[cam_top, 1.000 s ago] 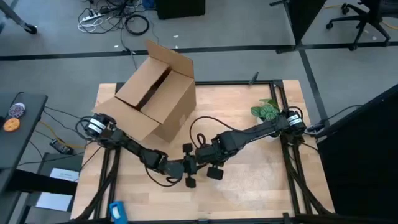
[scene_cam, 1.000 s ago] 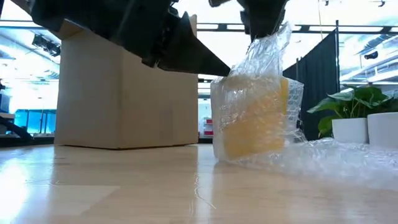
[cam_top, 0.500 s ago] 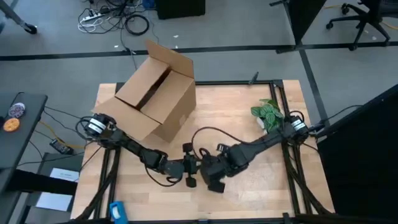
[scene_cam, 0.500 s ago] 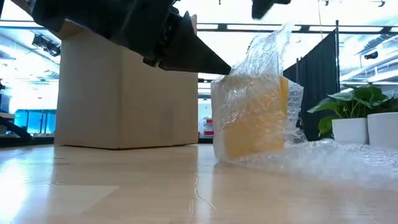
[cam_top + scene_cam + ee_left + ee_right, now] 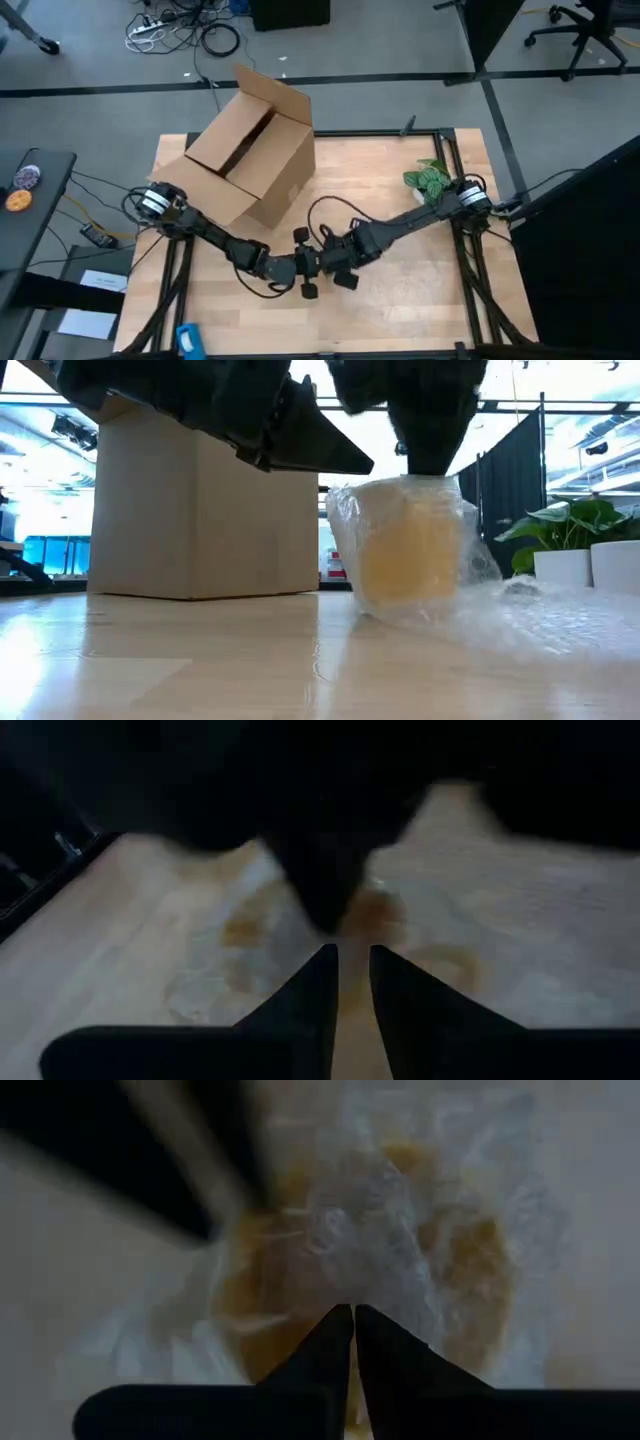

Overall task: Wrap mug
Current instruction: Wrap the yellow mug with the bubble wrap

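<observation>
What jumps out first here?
The small yellow-orange glossy mug, swaddled in crinkly clear bubble wrap, sits mid-table in the low view. Both dark claws meet over it: the right claw pressed down onto the wrap, the left claw alongside. Behind stands a big open cardboard box, with a small potted plant far right.

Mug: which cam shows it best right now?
Low view: the mug stands side-on under the clear wrap. Right wrist view shows it from above, blurred, past the shut right tool. Left wrist view gives only orange smears; in the high view the arms hide it.
</observation>
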Action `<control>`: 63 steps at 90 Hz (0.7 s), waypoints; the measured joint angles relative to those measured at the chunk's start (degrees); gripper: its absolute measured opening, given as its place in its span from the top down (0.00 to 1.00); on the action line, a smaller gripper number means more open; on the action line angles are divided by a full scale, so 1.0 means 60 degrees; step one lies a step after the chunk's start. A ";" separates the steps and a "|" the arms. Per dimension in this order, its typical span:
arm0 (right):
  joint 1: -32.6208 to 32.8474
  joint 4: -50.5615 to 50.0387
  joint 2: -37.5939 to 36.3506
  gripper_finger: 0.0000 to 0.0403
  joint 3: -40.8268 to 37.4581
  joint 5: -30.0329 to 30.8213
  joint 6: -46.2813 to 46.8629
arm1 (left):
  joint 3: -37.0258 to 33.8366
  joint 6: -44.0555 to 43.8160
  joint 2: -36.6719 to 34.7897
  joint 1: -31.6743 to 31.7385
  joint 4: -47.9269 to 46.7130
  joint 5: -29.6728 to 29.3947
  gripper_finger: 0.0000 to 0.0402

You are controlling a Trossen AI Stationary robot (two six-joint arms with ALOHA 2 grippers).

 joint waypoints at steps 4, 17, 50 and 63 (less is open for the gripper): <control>-0.0219 0.0209 -0.0009 1.00 -0.0178 0.0020 -0.0301 | 0.0000 0.0075 -0.0079 -0.0028 -0.0198 -0.0087 0.88; -0.0764 0.1253 -0.0066 1.00 -0.0976 -0.0195 -0.1145 | 0.0000 0.0186 -0.0642 -0.0313 -0.1567 -0.0678 0.88; -0.1007 0.2801 -0.0051 1.00 -0.1903 -0.1620 -0.3162 | -0.0429 -0.1919 -0.1474 0.0057 -0.5087 -0.1648 0.88; -0.0835 0.2591 -0.0049 1.00 -0.1540 -0.1689 -0.4197 | -0.1097 -0.2314 -0.1390 0.1297 -0.3803 -0.0680 0.88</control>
